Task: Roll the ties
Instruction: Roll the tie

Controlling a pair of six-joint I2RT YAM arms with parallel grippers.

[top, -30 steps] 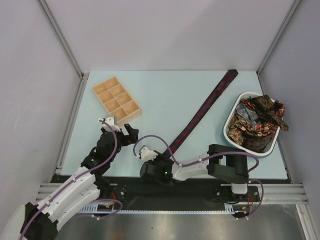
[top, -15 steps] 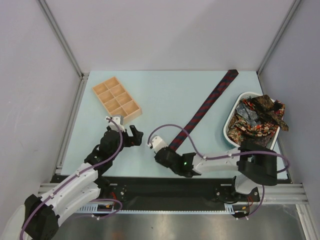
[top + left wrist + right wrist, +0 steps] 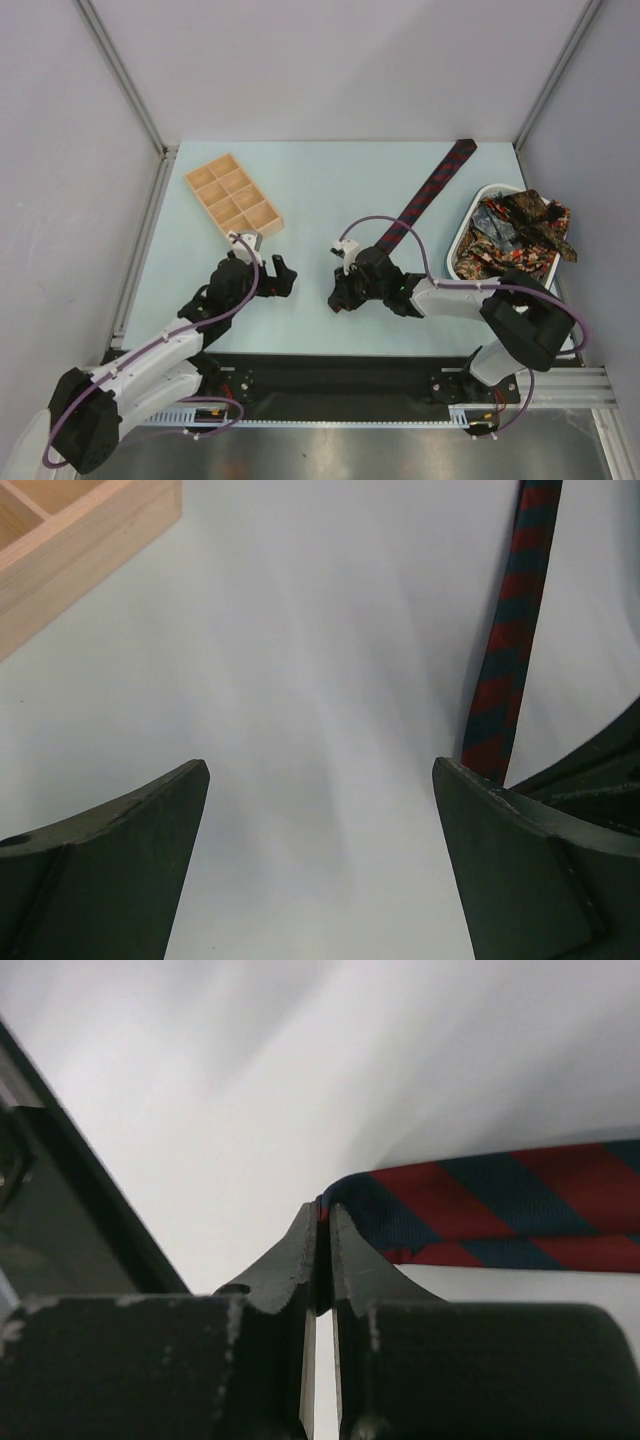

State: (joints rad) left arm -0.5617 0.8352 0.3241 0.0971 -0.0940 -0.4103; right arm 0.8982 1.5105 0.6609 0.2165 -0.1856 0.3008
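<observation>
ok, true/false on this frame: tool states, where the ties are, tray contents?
1. The right tool is shut on the striped tie. True.
2. The left tool is shut. False: its jaws stand wide open, holding nothing.
3. The wooden tray holds a rolled tie. False: no tie shows in it.
4. The other ties lie piled in the white bin. True.
5. The striped tie is rolled up. False: it lies stretched across the table.

— Was there any writing, label, brand or number to read in those views?
— No. Nothing legible showed anywhere, not a letter and not a digit.
</observation>
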